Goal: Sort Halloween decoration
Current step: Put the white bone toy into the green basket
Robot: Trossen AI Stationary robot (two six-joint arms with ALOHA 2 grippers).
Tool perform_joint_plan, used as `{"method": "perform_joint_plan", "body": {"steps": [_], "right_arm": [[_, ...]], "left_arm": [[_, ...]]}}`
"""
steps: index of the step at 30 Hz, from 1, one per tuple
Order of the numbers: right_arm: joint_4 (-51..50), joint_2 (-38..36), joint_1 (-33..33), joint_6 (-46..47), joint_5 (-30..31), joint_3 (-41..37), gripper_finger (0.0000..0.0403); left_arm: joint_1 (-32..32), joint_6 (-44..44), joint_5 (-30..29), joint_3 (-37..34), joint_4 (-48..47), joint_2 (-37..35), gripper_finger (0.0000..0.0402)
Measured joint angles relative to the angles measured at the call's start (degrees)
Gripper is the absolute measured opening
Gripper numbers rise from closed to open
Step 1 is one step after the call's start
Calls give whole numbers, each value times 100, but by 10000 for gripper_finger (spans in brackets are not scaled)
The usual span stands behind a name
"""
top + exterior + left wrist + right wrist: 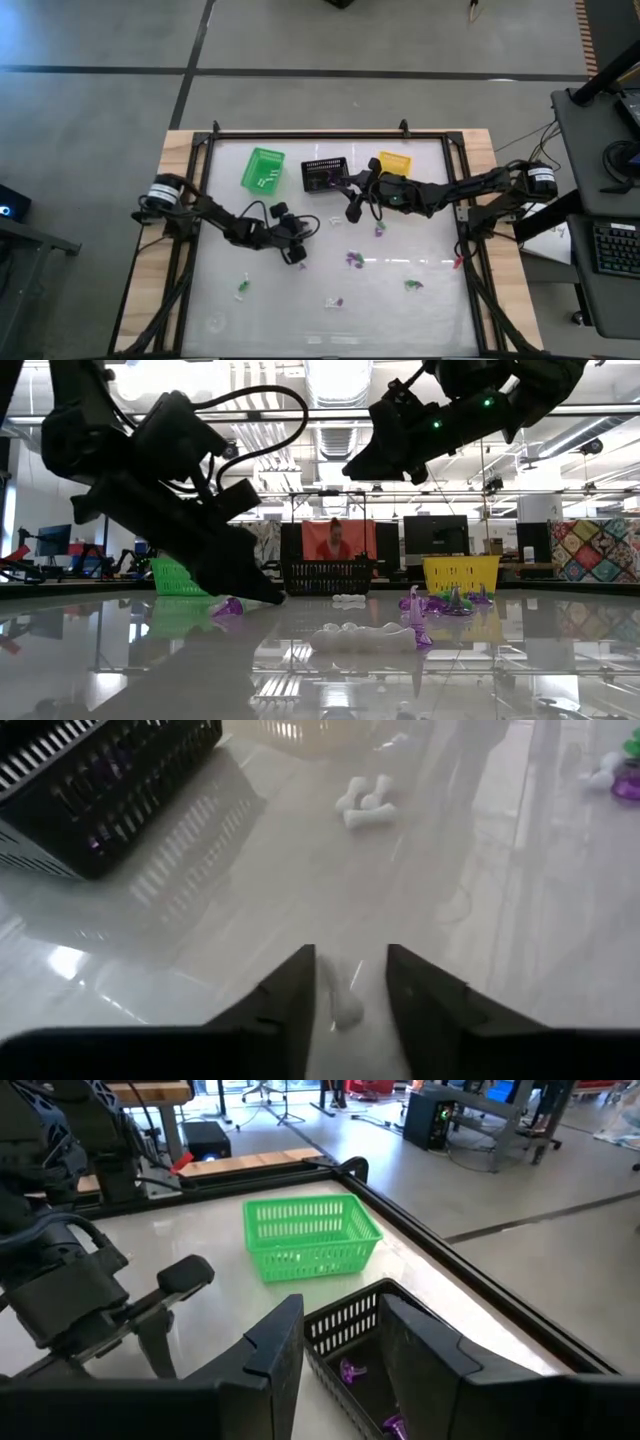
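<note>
**White trinket being framed for pickup**

The left pincer (350, 1010) is being closed, low over the tabletop (420, 300), so that a white trinket (340, 1000) is lying between its fingers. The right pincer (345, 1350), open and empty, is being poised above the black basket (350, 1330), where purple trinkets (350, 1372) are lying.

Worktop (230, 310): pale, glossy, black-framed. Along the far edge, side by side: green basket (262, 169), black basket (325, 174), yellow basket (394, 163). Left claw (298, 254) low over mid-worktop. Right claw (352, 211) just beside the black basket's near corner. Tiny trinkets (353, 260), purple, green and white, scattered over the near half, well apart from the baskets.
</note>
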Motion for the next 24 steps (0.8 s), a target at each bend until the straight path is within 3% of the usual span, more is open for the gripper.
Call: {"method": "perform_joint_plan", "body": {"steps": [5, 12, 24], "right_arm": [[0, 0, -1, 0, -2, 0, 123], [-2, 0, -1, -28, -4, 0, 122], [-2, 0, -1, -42, -4, 0, 123]], "left_arm": [[3, 9, 8, -38, -108, -98, 12], [43, 271, -5, -73, -471, -780, 3], [836, 765, -2, -62, -2741, -3702, 0]]}}
